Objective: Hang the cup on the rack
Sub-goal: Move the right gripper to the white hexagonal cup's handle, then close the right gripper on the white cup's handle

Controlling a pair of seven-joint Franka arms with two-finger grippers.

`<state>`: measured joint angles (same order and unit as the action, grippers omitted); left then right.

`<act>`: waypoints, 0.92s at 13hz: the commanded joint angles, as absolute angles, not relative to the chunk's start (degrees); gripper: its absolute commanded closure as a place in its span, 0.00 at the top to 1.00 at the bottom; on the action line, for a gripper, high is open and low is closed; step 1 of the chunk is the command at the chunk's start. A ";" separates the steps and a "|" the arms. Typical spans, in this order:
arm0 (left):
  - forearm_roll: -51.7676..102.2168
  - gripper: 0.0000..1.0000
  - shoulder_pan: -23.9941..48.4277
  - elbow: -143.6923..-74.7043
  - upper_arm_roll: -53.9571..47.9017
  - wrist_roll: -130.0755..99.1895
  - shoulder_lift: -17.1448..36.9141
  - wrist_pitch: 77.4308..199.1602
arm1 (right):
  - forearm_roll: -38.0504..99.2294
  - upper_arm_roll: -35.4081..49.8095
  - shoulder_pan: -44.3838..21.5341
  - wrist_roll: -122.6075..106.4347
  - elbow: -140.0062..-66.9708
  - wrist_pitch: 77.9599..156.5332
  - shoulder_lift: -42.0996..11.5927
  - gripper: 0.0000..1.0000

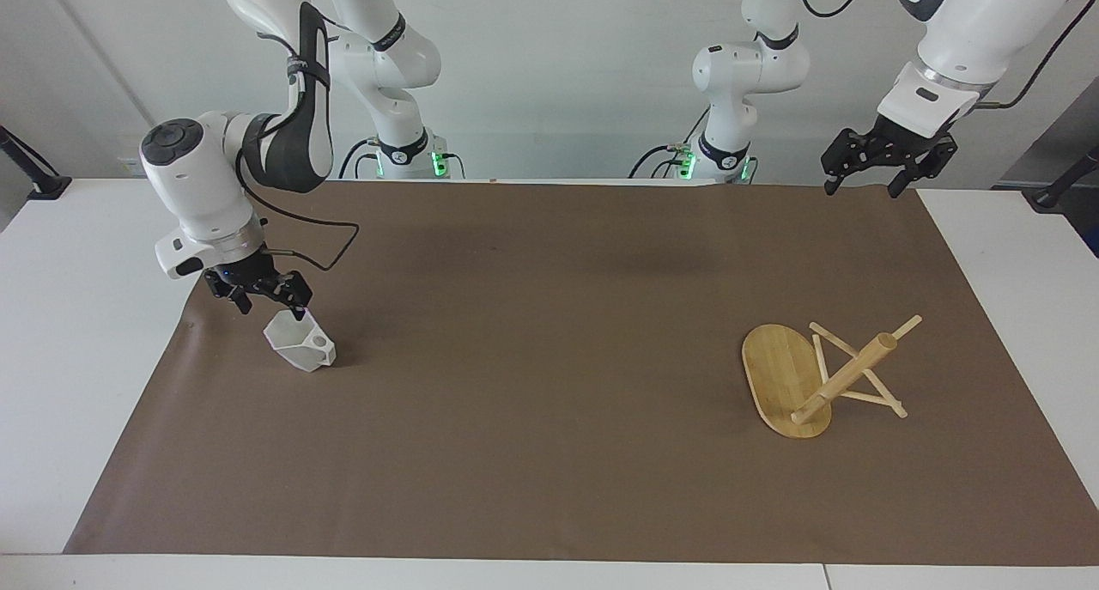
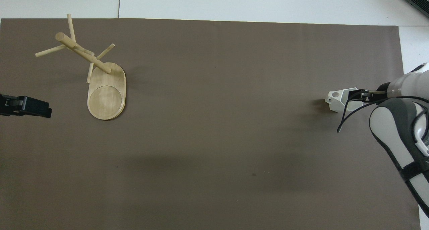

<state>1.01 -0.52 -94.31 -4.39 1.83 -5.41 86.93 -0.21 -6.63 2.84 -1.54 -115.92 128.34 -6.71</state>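
The small white faceted cup (image 1: 299,344) stands near the surface's right-arm end, the right tool (image 1: 268,302), fingers apart, at its rim. The light bamboo rack (image 1: 822,375) stands toward the left-arm end, bare brown mat (image 1: 549,358) between. The left tool (image 1: 886,162), open, waits over its own end of the mat.

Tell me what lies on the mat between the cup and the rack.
Nothing: in both views only bare brown mat lies between the cup and the rack.

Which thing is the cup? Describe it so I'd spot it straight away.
Find the brown mat covering the table, then go to the right arm's end. There, directly under the right gripper, sits the cup: small, white and angular, unlike the bamboo rack at the left arm's end.
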 commanded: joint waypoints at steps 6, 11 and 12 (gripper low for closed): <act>0.44 1.00 -1.05 -95.80 -4.66 1.41 -6.85 87.01 | 0.62 -7.73 3.34 0.52 -118.56 132.01 -7.38 1.00; 0.44 1.00 -1.05 -95.80 -4.66 1.32 -6.86 87.01 | 0.62 -8.35 3.43 3.07 -118.65 132.88 -7.38 1.00; 0.44 1.00 -1.05 -95.80 -4.66 1.32 -6.86 87.01 | 0.62 -8.35 3.34 3.95 -118.91 133.93 -7.47 1.00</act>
